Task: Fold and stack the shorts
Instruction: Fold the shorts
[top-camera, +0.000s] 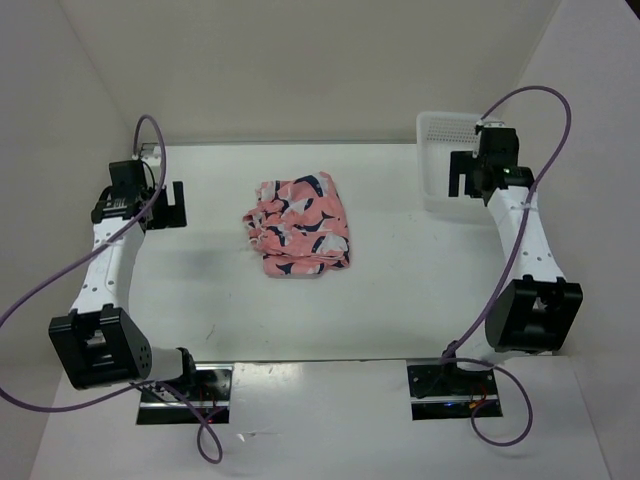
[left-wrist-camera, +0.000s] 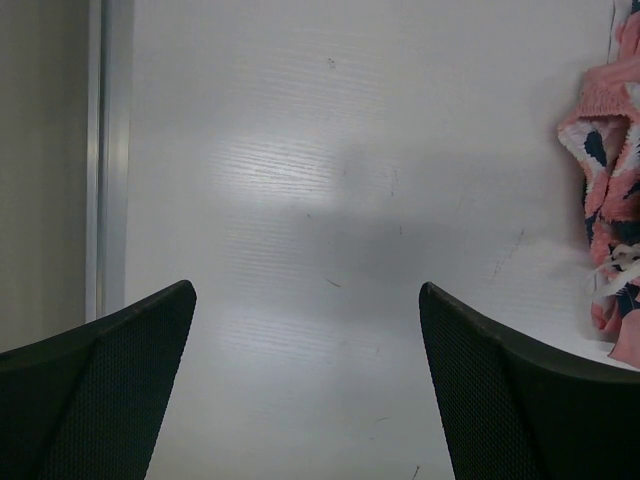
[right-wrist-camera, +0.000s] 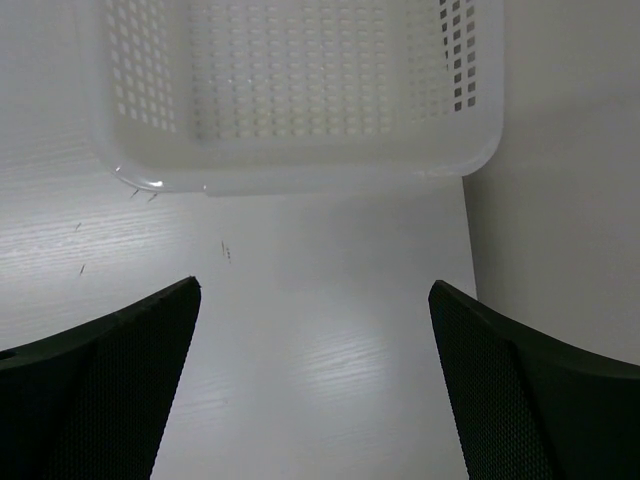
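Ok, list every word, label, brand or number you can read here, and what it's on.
No readable text anywhere.
The shorts carry only a navy-and-white pattern, no lettering.
The white mesh basket is plain.
The left end effector and right end effector show no markings.
Any label on the right arm's base plate is too small to read.

The left gripper (left-wrist-camera: 305, 288) hangs with jaws spread wide above the white table (left-wrist-camera: 300, 130); the crumpled shorts (left-wrist-camera: 608, 190) lie near the middle.
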